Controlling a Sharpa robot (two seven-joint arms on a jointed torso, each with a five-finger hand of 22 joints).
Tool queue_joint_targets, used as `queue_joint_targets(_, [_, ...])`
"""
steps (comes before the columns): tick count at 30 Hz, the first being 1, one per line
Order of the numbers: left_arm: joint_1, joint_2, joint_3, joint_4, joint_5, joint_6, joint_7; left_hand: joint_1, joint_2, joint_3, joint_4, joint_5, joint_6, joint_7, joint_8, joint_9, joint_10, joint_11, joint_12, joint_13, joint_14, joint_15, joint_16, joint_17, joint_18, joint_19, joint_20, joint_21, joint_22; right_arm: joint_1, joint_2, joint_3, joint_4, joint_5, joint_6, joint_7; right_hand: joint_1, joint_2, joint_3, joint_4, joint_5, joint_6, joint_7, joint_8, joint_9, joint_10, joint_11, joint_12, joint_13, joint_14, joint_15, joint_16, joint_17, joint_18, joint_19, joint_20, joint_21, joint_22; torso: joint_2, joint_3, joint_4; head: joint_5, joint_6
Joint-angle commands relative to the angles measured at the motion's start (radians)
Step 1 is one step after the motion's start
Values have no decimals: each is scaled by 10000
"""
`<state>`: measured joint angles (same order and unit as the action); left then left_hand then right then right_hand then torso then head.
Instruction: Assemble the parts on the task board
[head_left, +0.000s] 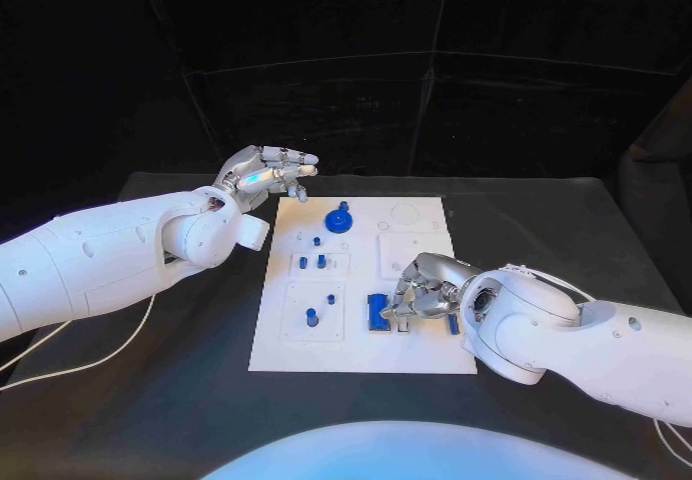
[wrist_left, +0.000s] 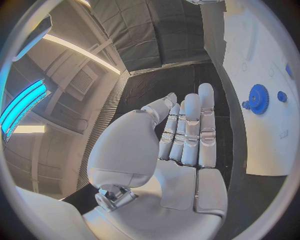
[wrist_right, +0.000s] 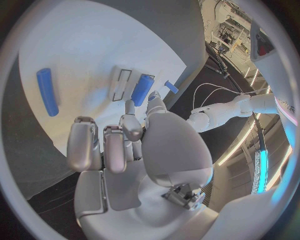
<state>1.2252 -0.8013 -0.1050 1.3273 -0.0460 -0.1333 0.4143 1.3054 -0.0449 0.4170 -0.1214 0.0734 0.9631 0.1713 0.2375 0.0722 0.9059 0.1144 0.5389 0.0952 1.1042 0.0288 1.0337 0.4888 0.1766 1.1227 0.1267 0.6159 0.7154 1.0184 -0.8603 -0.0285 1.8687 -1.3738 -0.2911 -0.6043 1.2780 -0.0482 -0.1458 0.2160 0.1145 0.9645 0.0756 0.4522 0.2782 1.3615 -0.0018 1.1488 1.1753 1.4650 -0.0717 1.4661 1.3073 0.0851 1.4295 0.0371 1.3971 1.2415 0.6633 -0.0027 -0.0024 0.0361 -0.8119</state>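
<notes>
The right hand (head_left: 418, 290) hovers low over the near right part of the task board (head_left: 361, 350), fingers curled downward and apart, gripping nothing that can be seen; its fingertips hang just above a blue bar (head_left: 378, 312) lying in a recessed holder. In the right wrist view that bar (wrist_right: 141, 90) sits just beyond the fingertips, with a second blue cylinder (wrist_right: 47, 91) lying loose on the white plate, well apart from it.

The left hand (head_left: 268, 172) is raised off the board's far left corner, at about eleven o'clock from the board's middle, fingers held straight and close together with the thumb alongside, holding nothing. Just at its three o'clock a blue gear (head_left: 339, 219) stands on the board; the left wrist view shows the same gear (wrist_left: 257, 98) beyond the fingertips.

Small blue pegs (head_left: 312, 316) stand in the board's left half, on the white board.
</notes>
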Motion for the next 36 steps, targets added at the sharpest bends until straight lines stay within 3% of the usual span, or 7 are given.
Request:
queue_joint_targets(1, [13, 5, 7, 0, 26, 124, 39, 17, -24, -28, -18, 69, -6, 40, 54, 13, -66, -33, 40, -16, -38, 5, 70, -10, 62, -16, 11, -55, -5, 13, -174, 4, 92, -125, -303, 257, -16, 117, -100, 23, 110, 51, 4, -21, 21, 46, 1, -31, 15, 649, 21, 24, 483, -188, 52, 27, 42, 4, -6, 3, -15, -24, 26])
queue_joint_targets(9, [11, -8, -3, -7, 26, 123, 51, 17, -24, -28, -18, 69, -6, 40, 54, 13, -66, -33, 40, -16, -38, 5, 70, -10, 62, -16, 11, -55, -5, 19, -1251, 6, 223, 516, -501, 405, 24, 552, -267, 219, 1081, -123, 78, -265, -12, -66, 58, -310, -170, 618, 67, -60, 350, -174, 11, 70, -1, -67, -25, -9, -33, -232, 121])
queue_joint_targets(13, [10, -3, -10, -6, 26, 123, 54, 25, -11, -19, -25, 77, -13, 43, 60, 12, -84, -30, 44, -22, -41, 6, 79, -17, 62, -11, 11, -48, 0, 23, -1728, 5, 213, 578, -427, 324, 36, 566, -307, 235, 1080, -140, 94, -319, -26, -109, 72, -405, -242, 612, 77, -75, 331, -167, -8, 80, -23, -102, -40, -19, -37, -360, 147])
queue_joint_targets(16, [8, 2, -20, -8, 26, 130, 55, 25, -11, -19, -25, 77, -13, 43, 60, 12, -84, -30, 44, -22, -41, 6, 79, -17, 62, -11, 11, -48, 0, 24, -1991, 4, 248, 392, -273, 244, 34, 547, -353, 245, 1050, -130, 98, -344, -30, -101, 78, -402, -231, 615, 84, -68, 352, -169, -5, 86, -19, -91, -45, -10, -58, -381, 162])
queue_joint_targets(19, [4, 5, -33, -11, 26, 137, 57, 25, -11, -19, -25, 77, -13, 43, 60, 12, -84, -30, 44, -22, -41, 6, 79, -17, 62, -11, 11, -48, 0, 24, -2186, 3, 278, -36, 262, 5, 52, 548, -421, 263, 1049, 15, 68, -324, -3, -82, 61, -413, -227, 621, 79, -58, 382, -174, 6, 92, -4, -58, -37, -5, -46, -419, 153])
queue_joint_targets(26, [-8, 13, -58, -26, 26, 154, 62, 25, -11, -19, -25, 77, -13, 43, 60, 12, -84, -30, 44, -22, -41, 6, 79, -17, 62, -11, 11, -48, 0, 17, -2192, -1, 172, -528, 1256, -319, 20, 495, -538, 308, 998, 93, 51, -336, 21, -77, 47, -446, -239, 619, 69, -67, 377, -170, -3, 88, -15, -72, -26, -4, -41, -508, 120])
queue_joint_targets(36, [-22, 18, -75, -39, 26, 177, 51, 25, -11, -19, -25, 77, -13, 43, 60, 12, -84, -30, 44, -22, -41, 6, 79, -17, 62, -11, 11, -48, 0, 5, -1830, -6, -61, -640, 1696, -358, 44, 457, -584, 302, 982, 110, 44, -342, 35, -70, 42, -441, -227, 617, 65, -74, 367, -170, -4, 86, -16, -69, -35, -13, -25, -496, 61])
